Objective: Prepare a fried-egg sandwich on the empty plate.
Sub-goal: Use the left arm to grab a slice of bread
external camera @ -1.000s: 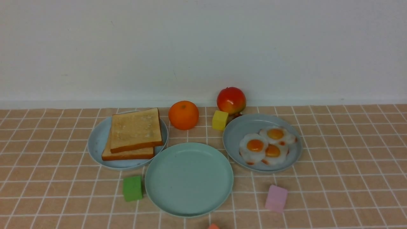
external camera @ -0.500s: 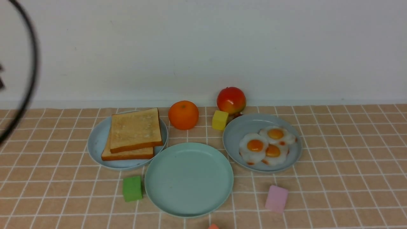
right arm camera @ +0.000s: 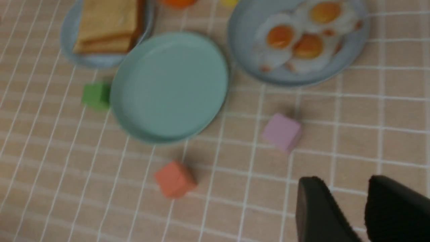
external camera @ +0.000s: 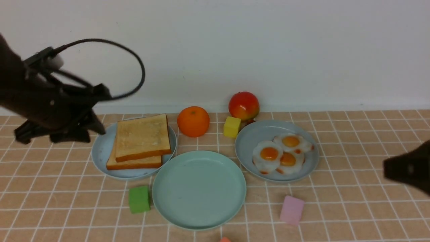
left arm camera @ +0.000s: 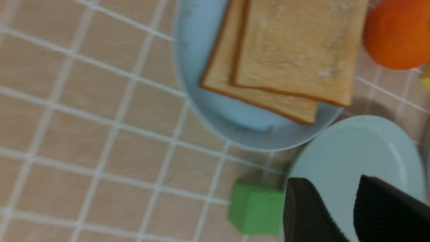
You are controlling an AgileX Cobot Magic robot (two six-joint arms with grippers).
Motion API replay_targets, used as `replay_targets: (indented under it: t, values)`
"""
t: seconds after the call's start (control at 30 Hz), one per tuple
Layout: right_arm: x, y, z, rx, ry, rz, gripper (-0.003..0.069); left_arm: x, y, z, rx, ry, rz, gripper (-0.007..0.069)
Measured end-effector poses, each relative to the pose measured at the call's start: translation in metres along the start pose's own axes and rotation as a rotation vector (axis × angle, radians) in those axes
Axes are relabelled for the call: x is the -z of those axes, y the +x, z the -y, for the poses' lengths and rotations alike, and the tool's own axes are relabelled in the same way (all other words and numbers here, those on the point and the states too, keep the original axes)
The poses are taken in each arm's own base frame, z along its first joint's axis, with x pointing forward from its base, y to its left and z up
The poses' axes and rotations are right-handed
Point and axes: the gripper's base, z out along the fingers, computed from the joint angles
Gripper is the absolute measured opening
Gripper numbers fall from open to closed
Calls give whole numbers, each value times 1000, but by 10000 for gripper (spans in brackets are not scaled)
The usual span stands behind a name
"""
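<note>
Two toast slices (external camera: 142,139) lie stacked on a pale blue plate (external camera: 100,151) at the left. Three fried eggs (external camera: 281,153) lie on a grey-blue plate (external camera: 250,137) at the right. Between them, nearer me, sits the empty plate (external camera: 199,189), mint-green. My left gripper (external camera: 104,112) hovers blurred just left of the toast plate. In the left wrist view the left gripper (left arm camera: 336,193) is open with nothing between its fingers (left arm camera: 302,208). My right gripper (external camera: 389,168) pokes in at the right edge, apart from the egg plate. In its wrist view the right gripper (right arm camera: 342,190) is open and empty.
An orange (external camera: 193,121), a red apple (external camera: 244,105) and a yellow cube (external camera: 232,127) stand behind the plates near the white wall. A green cube (external camera: 139,199) touches the mint plate's left side. A pink cube (external camera: 291,209) and an orange-red cube (right arm camera: 174,179) lie in front.
Both arms have come into view: the left swung in from the left edge toward the toast plate, the right appeared at the right edge. Food and plates have not moved.
</note>
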Motion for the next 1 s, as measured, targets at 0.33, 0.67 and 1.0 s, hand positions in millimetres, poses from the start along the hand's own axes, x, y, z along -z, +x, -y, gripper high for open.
replay_targets:
  t: [0.33, 0.67, 1.0]
  values:
    - [-1, 6, -12, 48, -69, -42, 239, -78, -46, -34, 74, 30, -122, 258]
    - [0, 6, -13, 35, -84, -45, 239, -125, -53, -43, 71, 25, -176, 272]
    - [0, 6, -13, 35, -84, -45, 239, -147, -49, -48, 26, 54, -199, 272]
